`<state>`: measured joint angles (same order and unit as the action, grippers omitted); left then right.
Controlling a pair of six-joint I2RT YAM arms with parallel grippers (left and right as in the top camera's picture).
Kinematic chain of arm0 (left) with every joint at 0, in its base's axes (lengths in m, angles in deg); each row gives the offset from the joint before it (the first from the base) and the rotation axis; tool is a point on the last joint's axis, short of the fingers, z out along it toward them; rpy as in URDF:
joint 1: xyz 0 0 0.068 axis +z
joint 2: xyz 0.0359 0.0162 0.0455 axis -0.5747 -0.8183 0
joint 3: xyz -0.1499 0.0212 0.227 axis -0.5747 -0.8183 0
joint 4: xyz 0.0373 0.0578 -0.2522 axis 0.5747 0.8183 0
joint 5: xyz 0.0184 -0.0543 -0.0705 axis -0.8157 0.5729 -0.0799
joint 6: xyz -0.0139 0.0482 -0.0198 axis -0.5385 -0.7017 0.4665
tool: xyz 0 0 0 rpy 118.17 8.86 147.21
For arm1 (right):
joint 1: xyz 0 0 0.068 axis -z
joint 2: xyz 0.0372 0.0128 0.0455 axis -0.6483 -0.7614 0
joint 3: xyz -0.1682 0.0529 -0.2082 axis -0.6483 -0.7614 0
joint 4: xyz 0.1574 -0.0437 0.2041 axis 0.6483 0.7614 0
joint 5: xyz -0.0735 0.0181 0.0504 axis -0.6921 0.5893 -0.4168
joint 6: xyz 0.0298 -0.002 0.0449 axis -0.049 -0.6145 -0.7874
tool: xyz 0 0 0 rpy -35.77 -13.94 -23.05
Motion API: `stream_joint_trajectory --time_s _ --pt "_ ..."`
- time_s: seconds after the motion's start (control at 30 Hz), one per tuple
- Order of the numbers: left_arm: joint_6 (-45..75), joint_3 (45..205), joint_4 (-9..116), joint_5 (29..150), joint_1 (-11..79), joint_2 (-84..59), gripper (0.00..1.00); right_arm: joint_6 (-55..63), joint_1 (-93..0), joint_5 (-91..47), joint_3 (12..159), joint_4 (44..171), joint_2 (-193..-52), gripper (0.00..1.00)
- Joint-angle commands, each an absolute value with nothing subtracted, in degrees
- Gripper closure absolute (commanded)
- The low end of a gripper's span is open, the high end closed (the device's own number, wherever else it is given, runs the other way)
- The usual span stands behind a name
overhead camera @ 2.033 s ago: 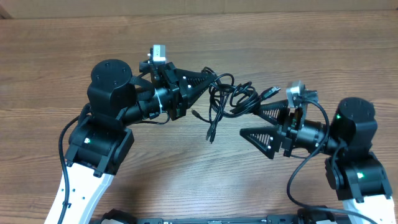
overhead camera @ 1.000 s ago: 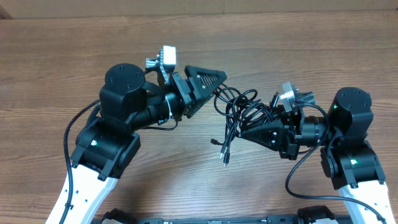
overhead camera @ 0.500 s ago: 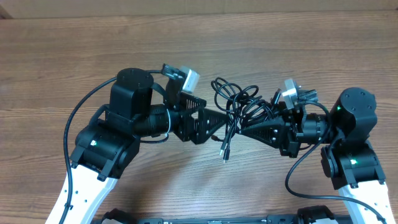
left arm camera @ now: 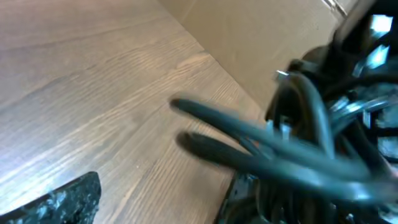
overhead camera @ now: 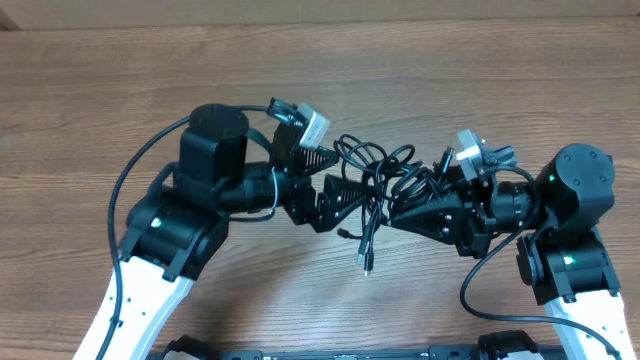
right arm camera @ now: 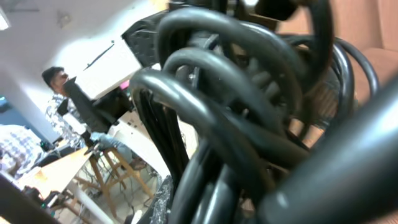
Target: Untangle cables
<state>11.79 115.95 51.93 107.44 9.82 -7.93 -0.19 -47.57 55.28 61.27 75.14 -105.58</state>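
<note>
1. Right now my right hand [overhead camera: 398,214] looks clenched on the cables [overhead camera: 382,165]. In the overhead view its fingers read as one closed wedge driven into the side of the knot. In the right wrist view the loops crowd right up against the lens.
2. I judge that this grip is an anchor. It keeps the clump fixed just ahead of that hand so the other hand has something to pull against.
3. My left hand [overhead camera: 345,178] seems released, with its fingers spread. In the left wrist view one finger [left arm camera: 62,202] sits far off to the side, and blurred strands cross the gap in front of it. I take it to be straddling strands without pinching them yet.
4. The two hands point at each other with the knot between their tips. Most loops bulge out beyond both hands, on the side away from me.
5. Free ends trail from below the hands toward me over the bench [overhead camera: 300,60], and the longest one ends in a small plug [overhead camera: 367,266].
6. Counted: two hands, one tangle, at least three loose ends. The cords overlap too much for me to say how many there are.
</note>
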Motion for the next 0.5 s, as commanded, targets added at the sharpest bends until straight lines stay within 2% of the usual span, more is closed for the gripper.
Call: stream_joint_trajectory --time_s 0.0,0.23,0.3,0.43,0.47 --pt "15.1 117.0 49.9 111.2 9.9 -11.1 0.08 -0.4 -47.5 58.0 62.0 74.4 -105.2 0.96" --pt "17.7 117.0 43.0 117.3 9.0 -15.1 0.2 -0.4 -47.5 58.1 62.0 74.4 -105.2 0.96" --pt "17.9 117.0 41.9 117.7 8.2 -15.4 0.27 -0.4 -47.5 58.0 62.0 74.4 -105.2 0.96" --pt "17.9 117.0 40.9 117.6 6.2 -15.3 0.57 -0.4 -47.5 58.0 62.0 74.4 -105.2 0.96" --pt "18.0 117.0 40.7 117.7 5.5 -15.3 0.7 -0.4 -47.5 58.0 62.0 74.4 -105.2 0.96"
